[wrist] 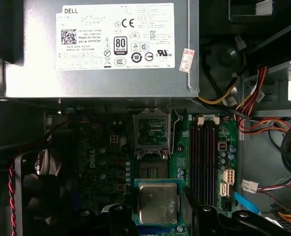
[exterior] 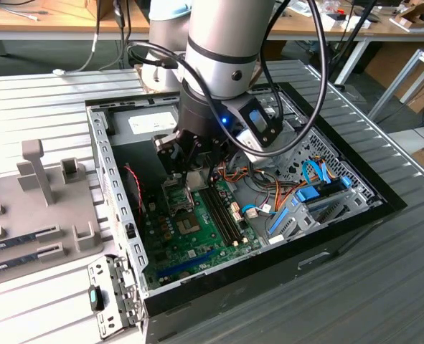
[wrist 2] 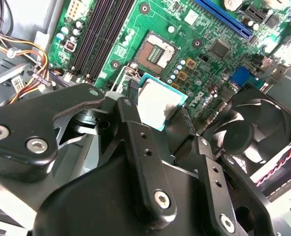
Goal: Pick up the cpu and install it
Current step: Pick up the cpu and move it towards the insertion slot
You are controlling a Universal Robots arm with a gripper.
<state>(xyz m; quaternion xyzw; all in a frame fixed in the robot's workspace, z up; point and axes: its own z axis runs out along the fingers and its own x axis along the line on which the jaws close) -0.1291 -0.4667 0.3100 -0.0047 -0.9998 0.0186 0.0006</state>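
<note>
Silver-grey metal caps the cpu point(wrist 2: 152, 101), a small flat square with a green board edge. It sits clamped between the two black fingers point(wrist 2: 131, 98) of the hand point(wrist 2: 159, 109), which is closed narrow on two opposite edges of the chip. In both wrist views the chip hangs with its metal top upward above the green motherboard point(wrist 2: 199, 29), inside the open computer case point(exterior: 110, 165) on the slatted tabletop point(exterior: 54, 100). It is not seated: the open socket point(wrist 2: 157, 51) lies bare on the board, near the chip but apart from it. The memory slots point(wrist 2: 93, 39) are on one side of the socket and the black fan point(wrist 2: 243, 137) is on the other.

By its look the chip is light and stiff, so weight is no concern; slipperiness and fragility are. The metal top is smooth, and the underside and the socket's contacts probably bend or scratch easily. The edges are the sensible place to hold it, as the hand does now, with a modest squeeze and the chip level, since a tilted chip could catch the socket frame.
</note>
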